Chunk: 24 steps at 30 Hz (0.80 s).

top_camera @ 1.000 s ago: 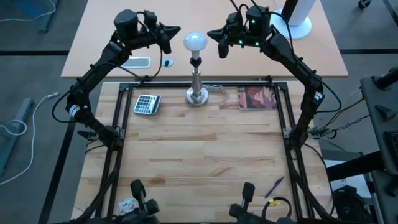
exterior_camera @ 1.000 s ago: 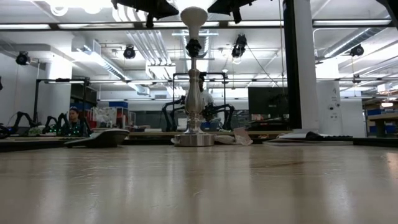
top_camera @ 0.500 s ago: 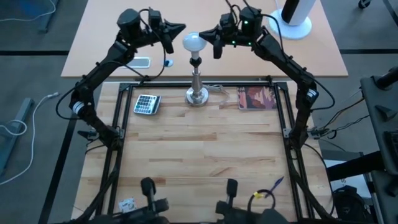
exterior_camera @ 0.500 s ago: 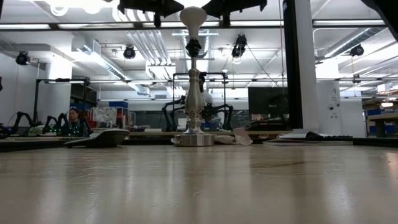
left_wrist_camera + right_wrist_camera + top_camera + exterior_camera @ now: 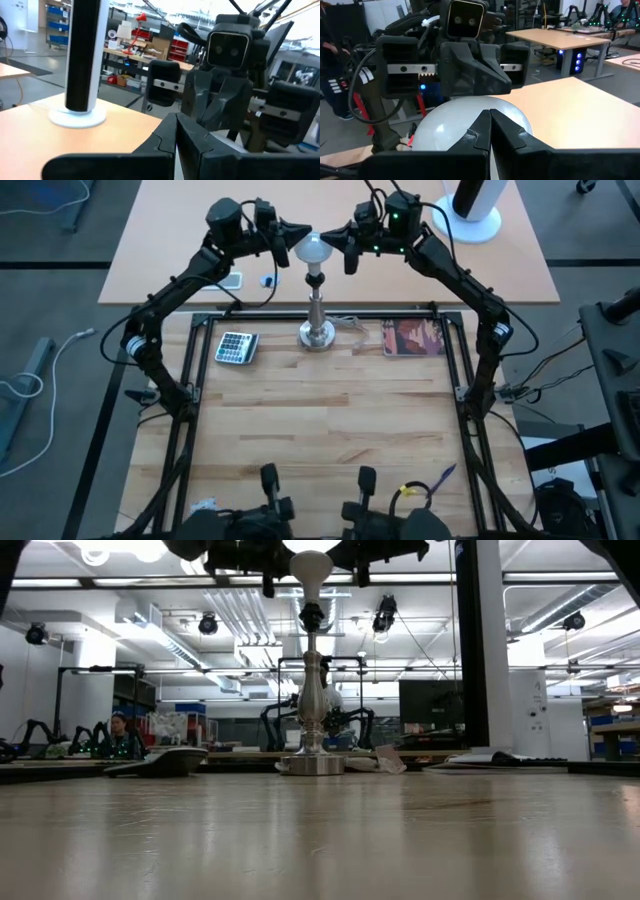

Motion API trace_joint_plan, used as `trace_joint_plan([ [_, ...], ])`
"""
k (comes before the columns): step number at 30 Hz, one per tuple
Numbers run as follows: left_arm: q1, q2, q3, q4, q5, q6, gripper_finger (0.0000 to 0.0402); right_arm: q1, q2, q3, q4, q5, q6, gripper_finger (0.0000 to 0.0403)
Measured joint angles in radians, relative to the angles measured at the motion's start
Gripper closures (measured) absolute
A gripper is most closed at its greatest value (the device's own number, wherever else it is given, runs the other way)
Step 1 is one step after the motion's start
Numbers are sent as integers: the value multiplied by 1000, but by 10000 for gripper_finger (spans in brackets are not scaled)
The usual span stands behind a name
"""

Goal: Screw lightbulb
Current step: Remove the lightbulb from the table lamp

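- Both pincers, left gripper (image 5: 297,229) and right gripper (image 5: 334,235), are sitting clenched and empty beside the lightbulb (image 5: 313,249).
- You are bracketing it atop the stand (image 5: 317,332), presumably for twisting.

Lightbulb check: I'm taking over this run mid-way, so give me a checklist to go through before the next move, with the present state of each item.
1. Lightbulb seated on top of the stand: ok, though how far it is screwed in, cannot tell.
2. Stand upright on the table: ok.
3. Left gripper shut, beside the bulb: ok.
4. Right gripper shut, on the bulb's other side: ok.
5. Either gripper touching the bulb: cannot tell.
6. Calculator and book apart from the stand: ok.
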Motion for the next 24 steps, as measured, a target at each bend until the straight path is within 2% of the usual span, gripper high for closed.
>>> trace_joint_plan([
  [16, -57, 12, -1, 26, 8, -205, 401, -16, -2, -84, 82, 62, -45, 403],
  [19, -76, 11, -1, 37, 34, -226, 401, -18, 6, -92, 50, 76, -55, 403],
  [24, -94, 14, -2, 50, 1, -232, 401, -14, 8, -110, 60, 81, -72, 403],
])
